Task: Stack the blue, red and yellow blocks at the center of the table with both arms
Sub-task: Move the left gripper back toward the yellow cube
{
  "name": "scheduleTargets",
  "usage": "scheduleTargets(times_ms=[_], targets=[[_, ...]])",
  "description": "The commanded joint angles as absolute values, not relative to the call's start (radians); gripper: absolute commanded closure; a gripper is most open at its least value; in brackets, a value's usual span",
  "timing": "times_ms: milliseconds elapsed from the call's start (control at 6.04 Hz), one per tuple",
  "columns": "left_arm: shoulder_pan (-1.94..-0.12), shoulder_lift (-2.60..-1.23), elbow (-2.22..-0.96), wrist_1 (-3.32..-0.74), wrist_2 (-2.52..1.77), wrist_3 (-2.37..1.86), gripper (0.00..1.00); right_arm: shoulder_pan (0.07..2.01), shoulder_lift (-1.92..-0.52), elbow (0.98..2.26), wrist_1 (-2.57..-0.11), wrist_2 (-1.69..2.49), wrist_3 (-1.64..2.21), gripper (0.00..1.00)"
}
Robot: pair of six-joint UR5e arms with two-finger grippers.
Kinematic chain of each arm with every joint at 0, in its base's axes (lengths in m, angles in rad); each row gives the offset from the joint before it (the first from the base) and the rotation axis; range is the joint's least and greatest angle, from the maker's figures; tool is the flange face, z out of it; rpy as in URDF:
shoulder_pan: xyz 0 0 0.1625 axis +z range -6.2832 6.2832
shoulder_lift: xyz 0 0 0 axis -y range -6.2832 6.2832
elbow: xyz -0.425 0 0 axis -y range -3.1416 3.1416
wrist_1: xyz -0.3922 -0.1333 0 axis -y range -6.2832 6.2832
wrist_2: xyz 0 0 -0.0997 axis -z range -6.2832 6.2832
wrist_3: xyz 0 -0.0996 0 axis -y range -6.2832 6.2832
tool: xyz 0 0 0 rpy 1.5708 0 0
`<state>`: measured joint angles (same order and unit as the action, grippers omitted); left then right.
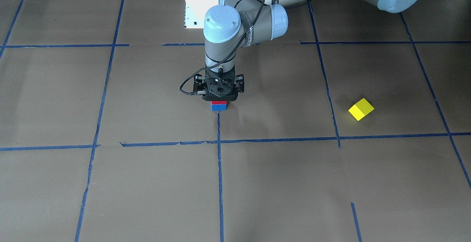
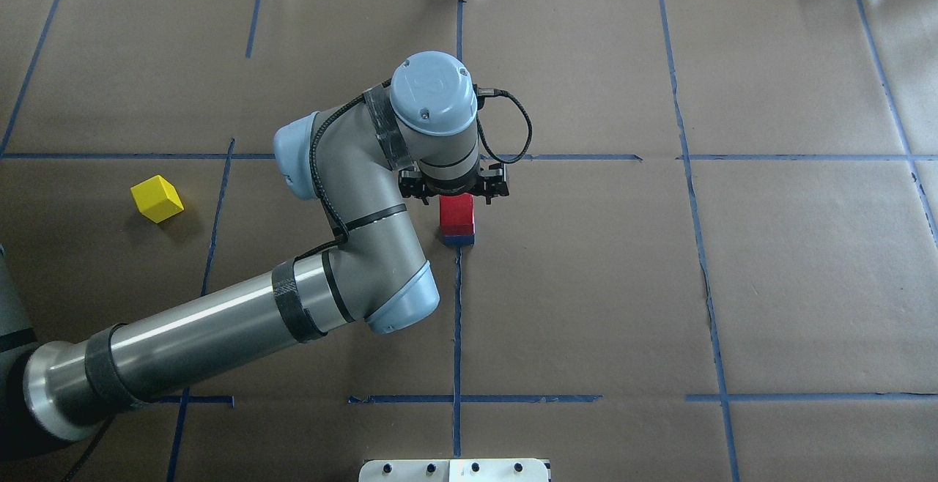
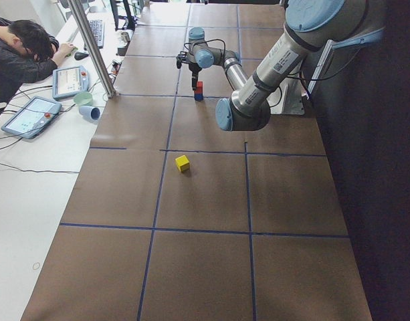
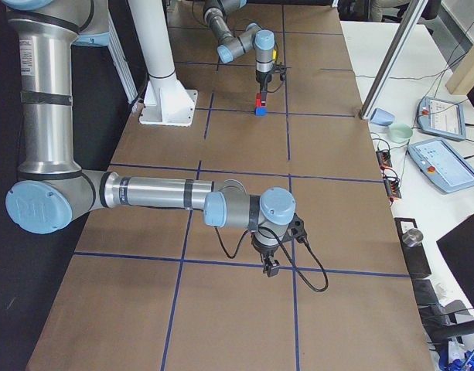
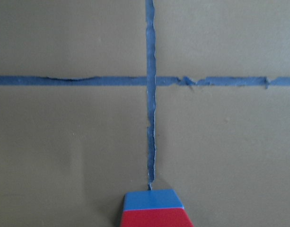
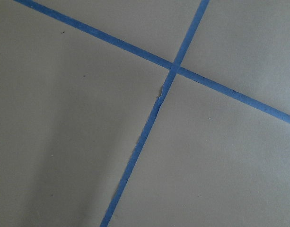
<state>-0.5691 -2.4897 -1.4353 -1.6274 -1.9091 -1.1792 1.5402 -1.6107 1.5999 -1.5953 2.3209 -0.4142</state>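
Red block (image 5: pixel 154 218), atop blue block (image 5: pixel 153 199) — upright

Reaches forward with left arm, left gripper (image 1: pixel 219 99) pointing straight down. Holds right arm bent low, right gripper (image 4: pixel 269 267) downward. Left gripper open; cannot tell the right's grip.

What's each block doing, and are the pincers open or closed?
blue block: bottom of the stack.
red block: on top of the blue block.
yellow block: lying alone, not stacked.
left pincer: over the red block; open.
right pincer: away from the blocks; cannot tell.
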Motion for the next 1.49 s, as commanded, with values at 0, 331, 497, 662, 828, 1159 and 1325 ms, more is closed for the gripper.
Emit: scheduleTargets(times_ms=[0, 331, 497, 662, 828, 1159, 1325], targets=[[-0.679, -2.342, -1.604, -1.623, -2.036, -1.020, 0.00, 1.540, -1.609, 1.600, -1.595, 2.321, -0.414, 0.00], [-0.820, -2.083, -1.742, -1.640, -2.099, -0.680, 0.00, 1.540, -1.609, 1.600, -1.595, 2.322, -0.414, 0.00], [-0.910, -1.968, -1.740, -1.708, -2.108, -0.473, 0.00, 1.540, -1.609, 1.600, -1.595, 2.322, -0.414, 0.00], [-0.967, -1.874, -1.723, -1.797, -2.127, -0.295, 0.00, 1.540, -1.611, 1.600, -1.595, 2.322, -0.414, 0.00], [-1.017, -1.818, -1.723, -1.813, -2.229, -0.103, 0.00, 1.540, -1.611, 1.600, -1.595, 2.322, -0.414, 0.00], [-1.009, -1.795, -1.685, -1.824, -2.247, 0.145, 0.00, 1.540, -1.614, 1.600, -1.595, 2.322, -0.414, 0.00], [-1.009, -1.787, -1.683, -1.825, -2.246, 0.188, 0.00, 1.540, -1.614, 1.598, -1.595, 2.322, -0.414, 0.00]])
